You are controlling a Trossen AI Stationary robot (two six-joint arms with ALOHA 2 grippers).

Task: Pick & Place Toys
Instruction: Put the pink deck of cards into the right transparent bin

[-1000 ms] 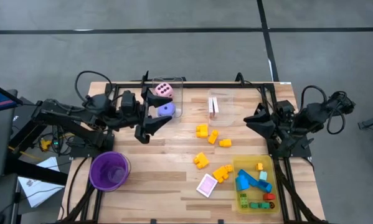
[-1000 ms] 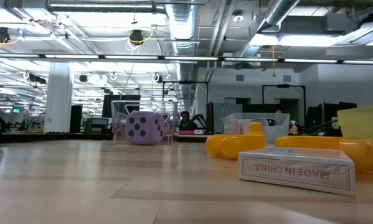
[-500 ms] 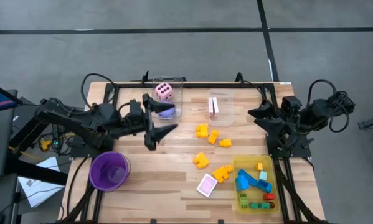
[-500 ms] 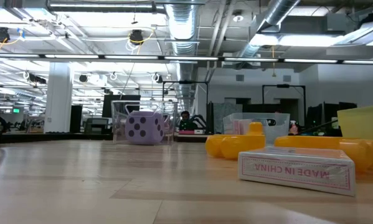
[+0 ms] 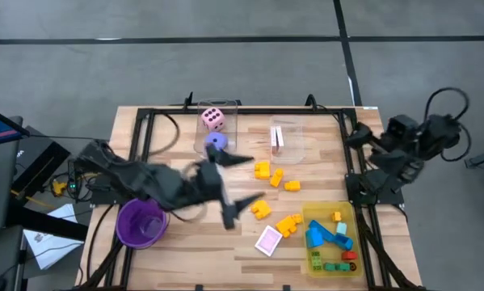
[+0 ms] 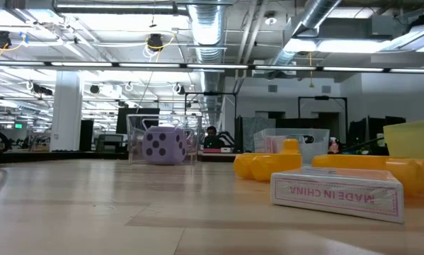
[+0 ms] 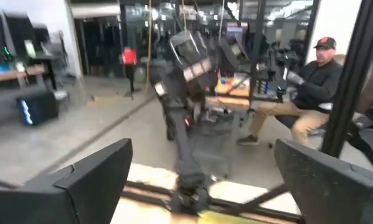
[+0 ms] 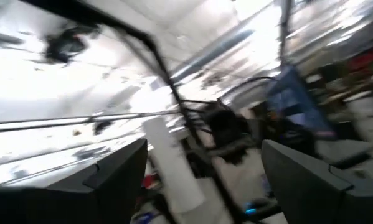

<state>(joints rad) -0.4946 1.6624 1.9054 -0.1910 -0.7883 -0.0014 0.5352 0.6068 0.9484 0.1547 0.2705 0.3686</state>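
Yellow blocks [image 5: 275, 176], five loose on wood; two dice [image 5: 213, 120] boxed; both arms' fingers [image 5: 235, 158] spread wide, empty.

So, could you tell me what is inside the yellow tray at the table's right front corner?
The yellow tray holds blue blocks, a small yellow block and green and red pieces. Anything beneath the blue blocks is covered.
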